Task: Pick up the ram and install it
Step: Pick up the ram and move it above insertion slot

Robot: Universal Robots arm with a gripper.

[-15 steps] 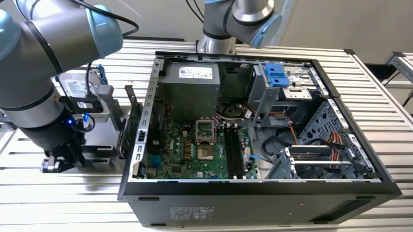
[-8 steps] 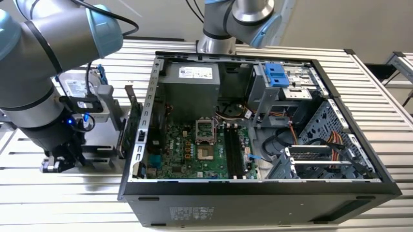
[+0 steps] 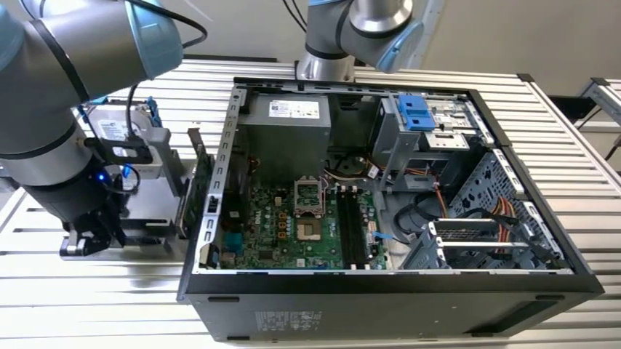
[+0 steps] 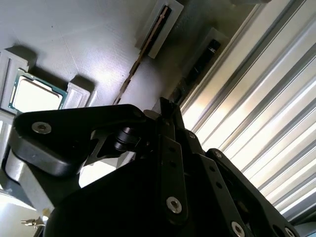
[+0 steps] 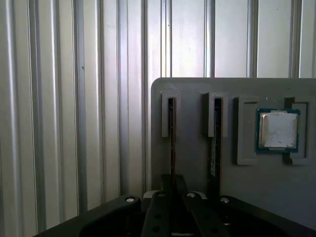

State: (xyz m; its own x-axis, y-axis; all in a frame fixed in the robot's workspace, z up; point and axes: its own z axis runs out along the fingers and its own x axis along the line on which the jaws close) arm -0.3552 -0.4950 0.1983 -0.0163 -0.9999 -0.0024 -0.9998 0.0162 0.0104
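The ribbed metal table (image 5: 74,123) carries a grey holder (image 5: 192,89). In the first wrist view the ram (image 5: 171,138) stands on edge in its slot, running straight up to the gripper (image 5: 173,197); I cannot tell whether the gripper is clamping it. The exterior view adds the open computer case (image 3: 388,283), well apart from the gripper.

Robotics lab: a grey-blue robot arm (image 3: 49,123) is hanging beside an open black computer case (image 3: 388,294) on a ribbed aluminium tabletop (image 3: 97,298).
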